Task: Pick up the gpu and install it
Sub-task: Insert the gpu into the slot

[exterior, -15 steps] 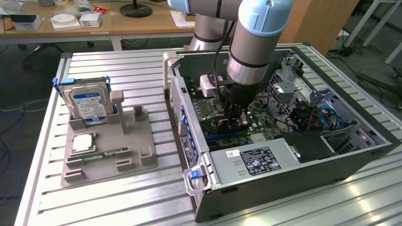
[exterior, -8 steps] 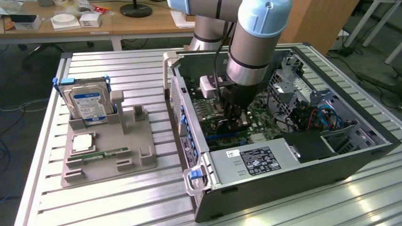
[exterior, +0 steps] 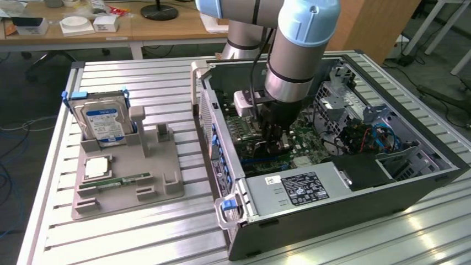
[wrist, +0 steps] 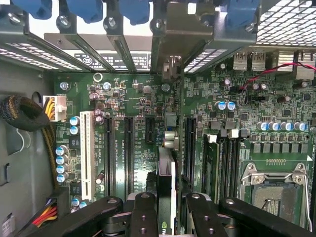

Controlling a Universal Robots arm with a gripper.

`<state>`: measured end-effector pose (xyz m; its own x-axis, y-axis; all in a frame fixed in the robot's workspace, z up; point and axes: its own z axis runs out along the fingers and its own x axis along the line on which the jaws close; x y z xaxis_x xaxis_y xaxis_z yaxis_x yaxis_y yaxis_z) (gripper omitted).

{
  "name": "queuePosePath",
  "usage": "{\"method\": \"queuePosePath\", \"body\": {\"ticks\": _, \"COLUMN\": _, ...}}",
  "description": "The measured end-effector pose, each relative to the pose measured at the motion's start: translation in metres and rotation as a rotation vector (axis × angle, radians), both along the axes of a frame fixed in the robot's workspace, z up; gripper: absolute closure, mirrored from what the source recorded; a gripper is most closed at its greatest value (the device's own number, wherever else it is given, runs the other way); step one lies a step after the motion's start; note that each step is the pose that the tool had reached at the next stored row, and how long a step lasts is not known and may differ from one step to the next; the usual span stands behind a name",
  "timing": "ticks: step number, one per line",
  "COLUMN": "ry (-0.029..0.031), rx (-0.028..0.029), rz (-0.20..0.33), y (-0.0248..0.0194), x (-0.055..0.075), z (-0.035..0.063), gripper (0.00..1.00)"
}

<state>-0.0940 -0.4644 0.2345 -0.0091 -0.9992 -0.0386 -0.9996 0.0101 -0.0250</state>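
Gpu (wrist: 166, 173) is held edge-on between the narrowly set fingers of the end effector (wrist: 168, 212), down inside the open case (exterior: 353, 215), just above the motherboard (wrist: 138, 98) slots, its bracket toward the rear wall.

robotics lab or workshop: slotted aluminium workbench (exterior: 132, 77), opened pc tower (exterior: 331, 204) under a robot arm (exterior: 294, 55), cluttered wooden desk (exterior: 147, 30) behind, cables (exterior: 19, 126) on floor.
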Motion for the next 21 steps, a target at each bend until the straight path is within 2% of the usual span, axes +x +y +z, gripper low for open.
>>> {"method": "queuePosePath", "body": {"ticks": 21, "ry": -0.0003, "rx": 0.0007, "rz": 0.000, "y": 0.0001, "x": 0.0001, "z": -0.0012, "gripper": 0.73}}
